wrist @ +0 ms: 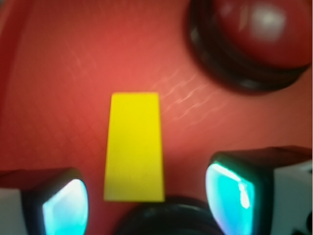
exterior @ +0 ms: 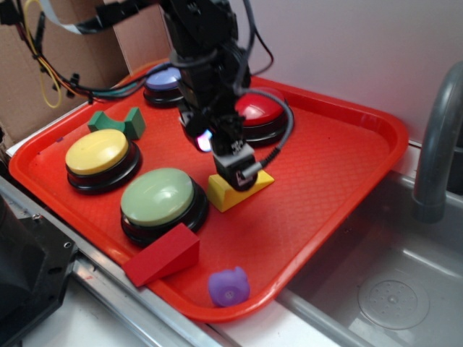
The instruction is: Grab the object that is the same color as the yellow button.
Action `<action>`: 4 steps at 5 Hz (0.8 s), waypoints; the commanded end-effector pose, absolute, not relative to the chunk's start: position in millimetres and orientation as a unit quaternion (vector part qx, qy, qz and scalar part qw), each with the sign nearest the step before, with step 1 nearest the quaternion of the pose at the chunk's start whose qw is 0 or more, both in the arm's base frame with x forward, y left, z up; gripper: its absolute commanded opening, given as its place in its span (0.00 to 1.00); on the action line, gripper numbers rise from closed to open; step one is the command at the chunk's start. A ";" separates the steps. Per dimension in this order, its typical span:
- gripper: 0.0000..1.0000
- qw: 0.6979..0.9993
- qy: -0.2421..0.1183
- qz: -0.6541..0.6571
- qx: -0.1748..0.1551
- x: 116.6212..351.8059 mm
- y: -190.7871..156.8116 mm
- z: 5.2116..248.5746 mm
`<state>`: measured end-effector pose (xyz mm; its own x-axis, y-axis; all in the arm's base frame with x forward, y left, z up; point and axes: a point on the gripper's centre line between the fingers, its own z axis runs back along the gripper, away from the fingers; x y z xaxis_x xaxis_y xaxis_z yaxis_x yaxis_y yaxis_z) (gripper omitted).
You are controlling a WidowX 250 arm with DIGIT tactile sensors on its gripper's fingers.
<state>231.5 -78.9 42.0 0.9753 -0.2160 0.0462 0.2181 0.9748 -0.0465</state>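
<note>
Open hand fingers either side of yellow wedge, not touching.

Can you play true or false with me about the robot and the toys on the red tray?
1. The gripper is right over the yellow wedge. True.
2. The gripper is squeezing the wedge. False: in the wrist view the fingers stand open on both sides of it, with gaps.
3. The yellow button sits next to the green button. True.
4. The red wedge is in the sink. False: it lies at the tray's front edge, near the green button.
5. The purple toy is on top of the red button. False: it sits on the tray by the front rim.
</note>
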 end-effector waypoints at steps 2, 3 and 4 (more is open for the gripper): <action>0.95 0.994 -0.018 -0.100 -0.029 238.2 -86.5 24.0; 0.00 0.995 -0.025 -0.098 -0.021 237.4 -86.8 28.3; 0.00 0.992 -0.015 -0.122 -0.024 238.8 -85.3 35.2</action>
<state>228.2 -79.1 18.5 0.9713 -0.2361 -0.0279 0.2352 0.9714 -0.0322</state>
